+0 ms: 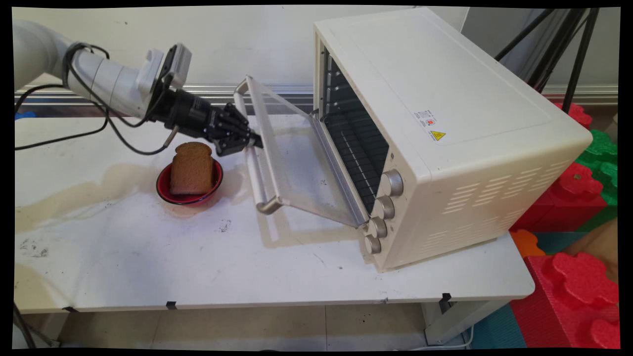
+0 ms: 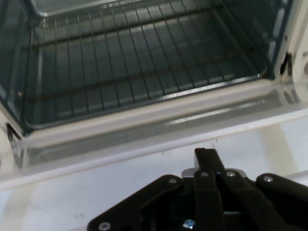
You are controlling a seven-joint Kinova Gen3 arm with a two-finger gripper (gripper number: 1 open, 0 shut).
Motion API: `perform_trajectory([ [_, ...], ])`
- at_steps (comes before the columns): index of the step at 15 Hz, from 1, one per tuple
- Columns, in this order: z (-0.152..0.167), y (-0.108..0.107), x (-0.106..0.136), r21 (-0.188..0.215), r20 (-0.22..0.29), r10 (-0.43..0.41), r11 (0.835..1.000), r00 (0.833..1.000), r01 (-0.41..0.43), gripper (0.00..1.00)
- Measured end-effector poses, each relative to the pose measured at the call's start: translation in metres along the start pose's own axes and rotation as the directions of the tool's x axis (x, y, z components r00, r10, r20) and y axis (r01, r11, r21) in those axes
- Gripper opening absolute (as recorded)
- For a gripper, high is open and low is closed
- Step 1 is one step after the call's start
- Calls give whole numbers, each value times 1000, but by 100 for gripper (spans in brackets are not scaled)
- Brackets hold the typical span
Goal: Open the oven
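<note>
My pincer point(image 1: 254, 141) pressing, fingers together, on oven door point(image 1: 296, 163) handle point(image 1: 257, 170); bread point(image 1: 192, 168) in red bowl point(image 1: 168, 190) sitting just left of door.

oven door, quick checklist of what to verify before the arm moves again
1. Oven door partly open, tilted, not flat: ok.
2. Gripper at the door's top edge by the handle, fingers together: ok.
3. Firm hold on the door: no.
4. Wire rack inside the oven bare: ok.
5. Bread slice upright in the red bowl, apart from the door: ok.
</note>
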Motion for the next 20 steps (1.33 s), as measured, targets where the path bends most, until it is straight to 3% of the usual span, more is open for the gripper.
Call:
perform_trajectory([
  [10,-6,7,-46,-4,62,-4,1000,998,5,0],
  [15,-14,7,-52,4,63,-9,1000,998,9,0],
  [16,-33,21,-63,17,65,-18,1000,998,17,0],
  [20,-41,18,-63,25,56,-23,999,998,22,0],
])
